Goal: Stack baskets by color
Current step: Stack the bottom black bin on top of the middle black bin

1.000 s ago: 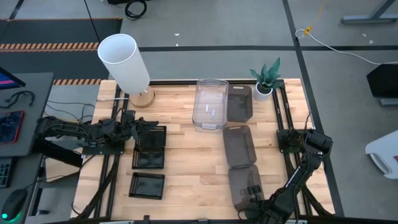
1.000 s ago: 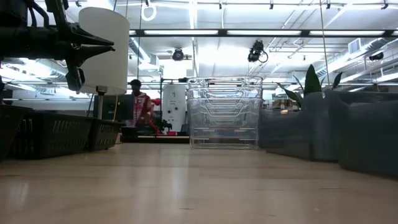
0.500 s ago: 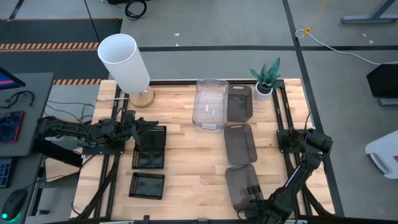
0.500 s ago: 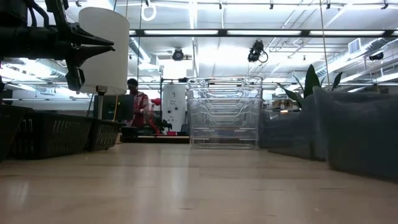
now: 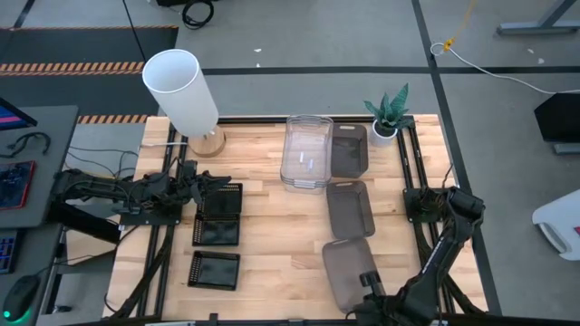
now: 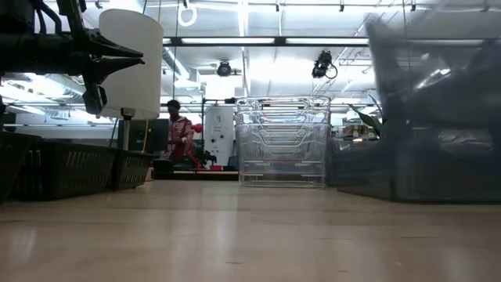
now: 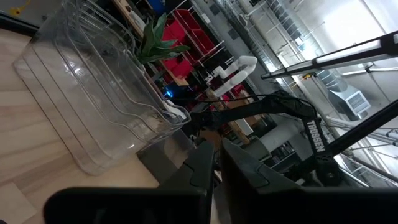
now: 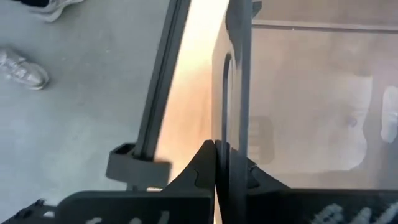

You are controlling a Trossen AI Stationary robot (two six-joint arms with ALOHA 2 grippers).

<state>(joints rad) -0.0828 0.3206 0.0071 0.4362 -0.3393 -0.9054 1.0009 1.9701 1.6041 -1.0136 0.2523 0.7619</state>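
High view showed the right gripper (image 5: 370, 288) clamped on the rim of the nearest smoky grey basket (image 5: 347, 270), at the table's near edge. Left gripper (image 5: 210, 186), fingers nearly together, empty, hung beside the black baskets (image 5: 219, 215).

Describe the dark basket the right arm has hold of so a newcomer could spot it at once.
Start at the clear stack of baskets at the table's far middle and follow the line of smoky grey baskets beside it toward the near edge. The last one, the nearest grey basket, is it. Unlike the middle grey basket, it sits skewed and has the right pincer shut on its near rim.
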